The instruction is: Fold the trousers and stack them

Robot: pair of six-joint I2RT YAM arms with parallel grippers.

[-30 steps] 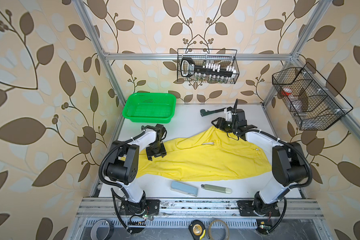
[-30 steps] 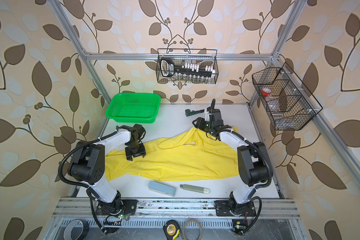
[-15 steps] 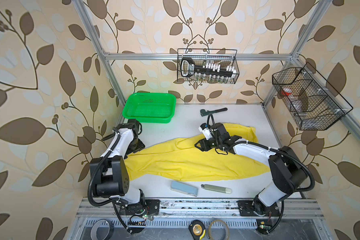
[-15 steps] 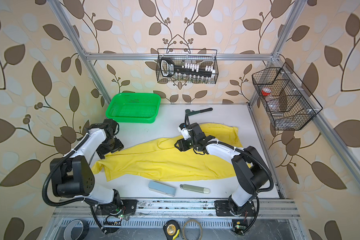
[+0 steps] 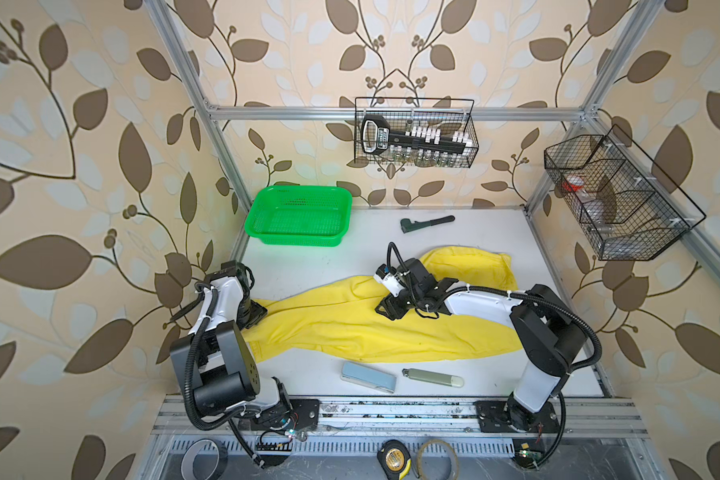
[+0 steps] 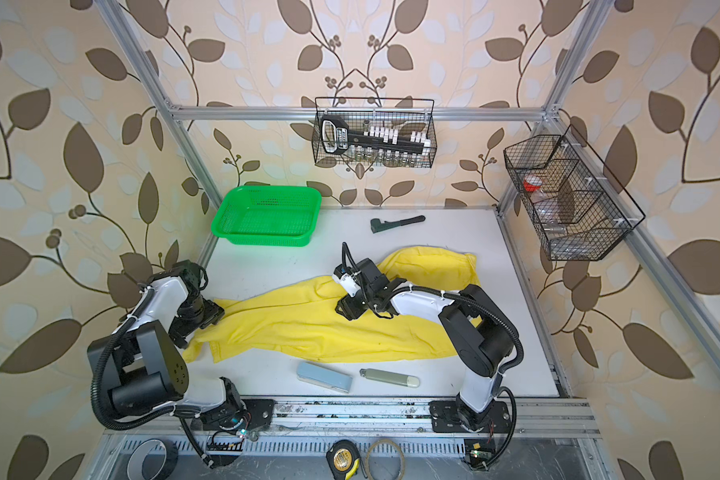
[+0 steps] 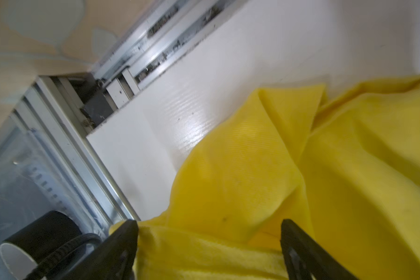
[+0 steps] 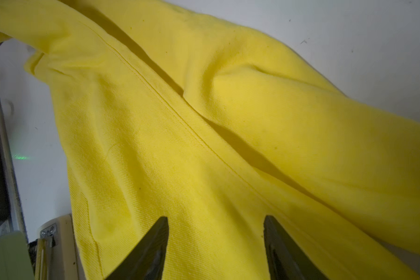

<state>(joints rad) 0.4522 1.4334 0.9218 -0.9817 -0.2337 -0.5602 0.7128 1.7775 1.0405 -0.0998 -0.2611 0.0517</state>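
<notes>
We see that the left arm (image 5: 221, 303) and the right arm (image 5: 483, 301) both have smooth white link shells and black boxy joint housings (image 5: 545, 340). A black corrugated cable (image 5: 576, 318) runs along each arm, fixed with small white ties. Each base has a black plate (image 5: 491, 409). The right gripper (image 8: 216, 218) has two black fingers (image 8: 150, 249) that narrow to a tip.

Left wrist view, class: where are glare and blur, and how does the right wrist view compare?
Left wrist view: a glare patch shines on the white tabletop, the wallpaper and rail are blurred, and the bright yellow cloth trousers look soft. Right wrist view: their weave and seam are crisp, with dark shadows under the folds.
</notes>
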